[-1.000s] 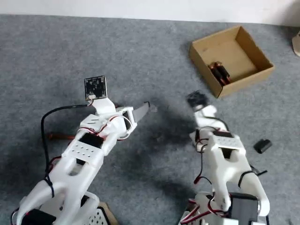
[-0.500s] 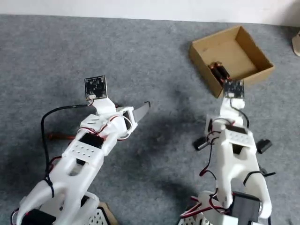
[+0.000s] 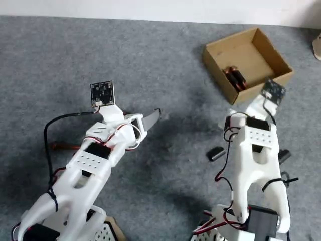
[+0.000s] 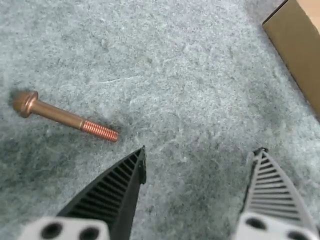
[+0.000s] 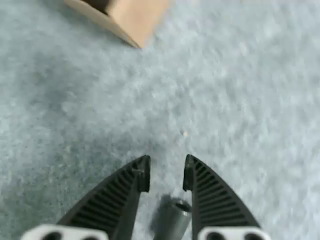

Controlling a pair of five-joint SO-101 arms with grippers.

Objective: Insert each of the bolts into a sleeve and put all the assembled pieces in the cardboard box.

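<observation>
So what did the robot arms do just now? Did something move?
The right pincer swung away from the middle of the table toward the cardboard box. That uncovered a dark sleeve that the arm had been hiding. Nothing was grabbed or dropped. The left pincer, the bolt and the pieces in the box stayed put.

Grey carpet (image 3: 60,55) covers the whole work surface (a pale wall (image 3: 150,10) runs behind it)

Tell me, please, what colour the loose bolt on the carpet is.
The bolt is copper-coloured; the left wrist view shows it best.
</observation>
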